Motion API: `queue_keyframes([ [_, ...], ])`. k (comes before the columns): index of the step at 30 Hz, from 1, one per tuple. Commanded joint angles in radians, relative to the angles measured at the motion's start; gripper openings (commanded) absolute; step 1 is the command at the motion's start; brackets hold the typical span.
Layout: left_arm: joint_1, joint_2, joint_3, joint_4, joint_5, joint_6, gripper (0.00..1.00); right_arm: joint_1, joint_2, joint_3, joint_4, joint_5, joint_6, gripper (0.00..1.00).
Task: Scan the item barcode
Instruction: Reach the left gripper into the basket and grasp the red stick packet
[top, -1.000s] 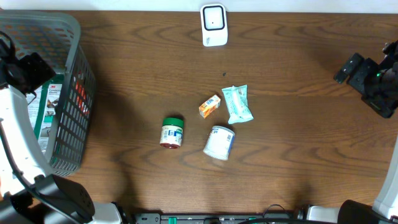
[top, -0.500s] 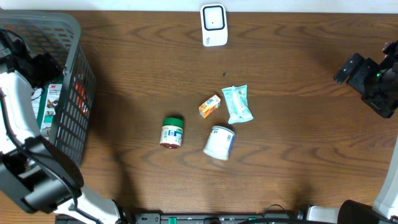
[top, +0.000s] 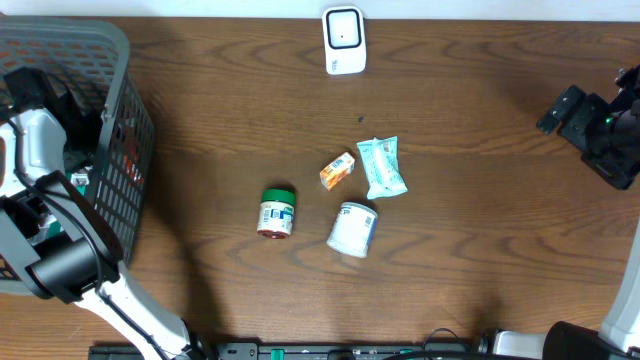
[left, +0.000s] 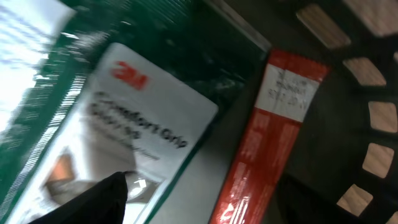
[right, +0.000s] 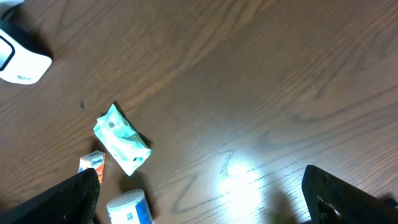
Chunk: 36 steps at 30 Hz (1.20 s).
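My left arm (top: 37, 140) reaches down into the grey basket (top: 118, 60) at the table's left. In the left wrist view my left gripper (left: 199, 211) hangs open just above a white-and-green 3M glove pack (left: 130, 118) and a red packet (left: 273, 137), holding nothing. One dark fingertip (left: 93, 202) shows at the bottom left. The white scanner (top: 343, 40) stands at the far middle edge. On the table lie an orange box (top: 337, 170), a teal packet (top: 382, 167), a green-lidded jar (top: 277, 212) and a white tub (top: 352, 229). My right gripper (right: 202, 205) is open over bare wood at the right.
The basket's mesh walls (left: 373, 118) close in around the left gripper. The right arm (top: 600, 135) sits at the table's right edge, well away from the items. In the right wrist view the teal packet (right: 121, 148) and the white tub (right: 129, 208) lie to the left.
My left arm has swung lower and deeper into the basket, and its jaws have narrowed slightly. The right arm and the items on the table have not moved.
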Motion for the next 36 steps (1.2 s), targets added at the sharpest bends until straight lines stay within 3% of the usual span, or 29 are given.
queue_keyframes([
  [1,0.004,-0.006,0.006,0.009,0.085,0.052,0.77,-0.003,0.005,0.015,-0.001,0.006,0.008,0.99],
  [6,0.002,-0.016,0.006,0.011,0.087,0.052,0.76,-0.003,0.005,0.015,-0.001,0.006,0.008,0.99],
  [12,-0.021,-0.016,0.006,-0.004,0.086,0.071,0.67,-0.003,0.005,0.015,-0.001,0.006,0.008,0.99],
  [22,-0.080,-0.012,-0.001,-0.007,-0.030,0.089,0.67,-0.003,0.005,0.015,-0.001,0.006,0.008,0.99],
  [33,-0.080,0.026,-0.043,0.011,-0.031,0.089,0.67,-0.003,0.005,0.015,-0.001,0.006,0.008,0.99],
  [36,-0.080,0.053,-0.043,0.011,-0.057,0.089,0.60,-0.003,0.005,0.015,-0.001,0.006,0.008,0.99],
])
